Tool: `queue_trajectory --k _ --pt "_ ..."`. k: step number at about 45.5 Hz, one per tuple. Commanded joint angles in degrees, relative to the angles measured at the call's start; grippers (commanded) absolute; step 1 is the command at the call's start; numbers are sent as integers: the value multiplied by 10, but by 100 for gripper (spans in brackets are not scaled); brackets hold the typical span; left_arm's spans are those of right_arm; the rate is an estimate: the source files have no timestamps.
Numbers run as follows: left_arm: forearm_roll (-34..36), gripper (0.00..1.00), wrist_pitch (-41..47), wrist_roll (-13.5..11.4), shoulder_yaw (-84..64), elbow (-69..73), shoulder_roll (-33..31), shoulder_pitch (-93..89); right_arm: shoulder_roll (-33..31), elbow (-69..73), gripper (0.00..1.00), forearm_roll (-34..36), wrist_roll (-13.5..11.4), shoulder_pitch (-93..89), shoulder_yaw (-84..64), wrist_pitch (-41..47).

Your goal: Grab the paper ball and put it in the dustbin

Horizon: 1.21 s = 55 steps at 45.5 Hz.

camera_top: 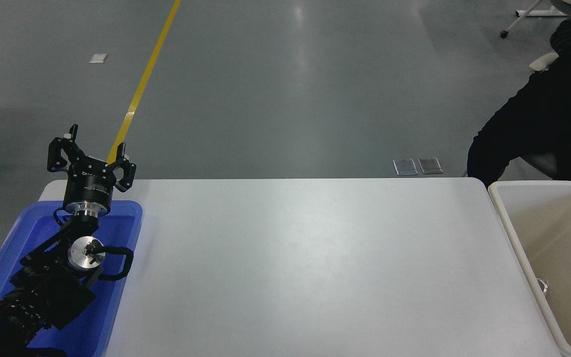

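The dustbin (508, 218) is a large cream-white tub with beige inner walls at the table's right edge. No paper ball shows in this view. My left gripper (94, 148) is open and empty, raised above the far end of a blue tray at the left of the table. My left arm comes in from the lower left over that tray. My right arm and gripper are out of view.
The blue tray (127, 233) lies at the table's left edge under my left arm. A person in dark clothing (538, 129) sits beyond the table's far right corner, behind the dustbin. The white table (305, 267) spans the middle.
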Motion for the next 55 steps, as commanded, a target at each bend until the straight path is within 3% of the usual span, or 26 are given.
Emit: queue_trajectory --k 1,10,20,28,34,55 --pt "0 99 0 0 0 0 0 0 36 36 100 -2 1 -58 163 0" --pt "0 99 0 0 0 0 0 0 115 31 100 -3 2 -153 361 4" --pt "0 99 0 0 0 0 0 0 177 21 100 -2 4 -188 401 4" --pt "0 99 0 0 -1 0 0 0 220 20 100 -1 37 -235 448 16" --pt "0 99 0 0 0 0 0 0 239 19 100 1 53 -273 501 55" --pt "0 99 0 0 0 0 0 0 277 17 100 55 53 -358 617 140"
